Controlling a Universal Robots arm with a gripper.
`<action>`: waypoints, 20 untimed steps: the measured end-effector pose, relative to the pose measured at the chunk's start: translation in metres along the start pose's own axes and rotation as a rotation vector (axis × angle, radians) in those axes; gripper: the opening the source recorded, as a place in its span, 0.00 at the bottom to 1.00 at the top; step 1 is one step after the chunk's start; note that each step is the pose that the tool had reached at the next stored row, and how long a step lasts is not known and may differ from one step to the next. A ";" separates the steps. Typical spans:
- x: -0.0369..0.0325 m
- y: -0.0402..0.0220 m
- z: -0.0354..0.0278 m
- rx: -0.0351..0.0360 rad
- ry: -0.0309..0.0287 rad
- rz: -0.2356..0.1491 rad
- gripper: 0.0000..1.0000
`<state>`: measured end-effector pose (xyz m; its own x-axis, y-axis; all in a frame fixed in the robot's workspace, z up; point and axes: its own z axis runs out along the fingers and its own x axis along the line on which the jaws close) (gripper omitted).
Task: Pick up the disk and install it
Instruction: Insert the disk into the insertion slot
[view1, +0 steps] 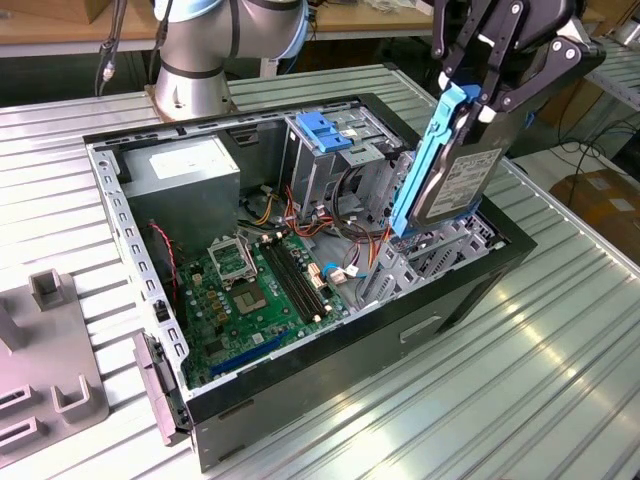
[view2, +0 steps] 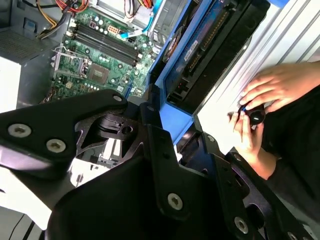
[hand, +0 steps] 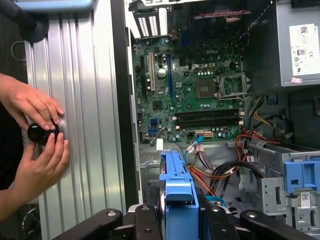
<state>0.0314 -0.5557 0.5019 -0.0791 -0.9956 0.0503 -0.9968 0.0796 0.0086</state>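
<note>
Nearest in the exterior view lies the ribbed metal surface (view1: 500, 400), with a grey fixture (view1: 50, 390) at the exterior view's left. On the surface rests an open black computer case (view1: 330, 385), and inside it the green motherboard (view1: 250, 290) faces up.

Over the case's end toward the exterior view's right is the disk (view1: 462, 175). It is a flat, rectangular, silver-grey metal drive with a white printed label on its broad face, framed along its edge by a bright blue bracket (view1: 425, 160). It stands steeply on end, leaning a little, with its lower end toward the grey metal bays in the case. Whether it touches them I cannot tell. The robot's black hand (view1: 487, 97) is closed on the disk's upper end, a finger on each side.

In the second wrist view the disk (view2: 207, 47) shows its dark underside beside the blue frame. In the first wrist view the bracket's (hand: 179, 197) blue edge runs out from between the black linkages. Past the case wall there, a person's hands (hand: 30, 102) hold a small black round object (hand: 37, 134) against the surface.

Farther back in the exterior view sit the grey power-supply box (view1: 185, 170) and a metal drive cage (view1: 320, 165) with a blue latch tab (view1: 325, 130). Behind the case stands the arm's base (view1: 195, 70).
</note>
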 end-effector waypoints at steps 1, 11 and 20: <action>-0.0001 -0.0009 0.0001 0.0000 0.0000 0.000 0.37; -0.0005 -0.0058 0.0001 0.0001 -0.0002 0.000 0.37; -0.0017 -0.0176 0.0021 0.0007 -0.0001 -0.013 0.37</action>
<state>0.0491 -0.5555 0.4996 -0.0662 -0.9966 0.0500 -0.9977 0.0667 0.0086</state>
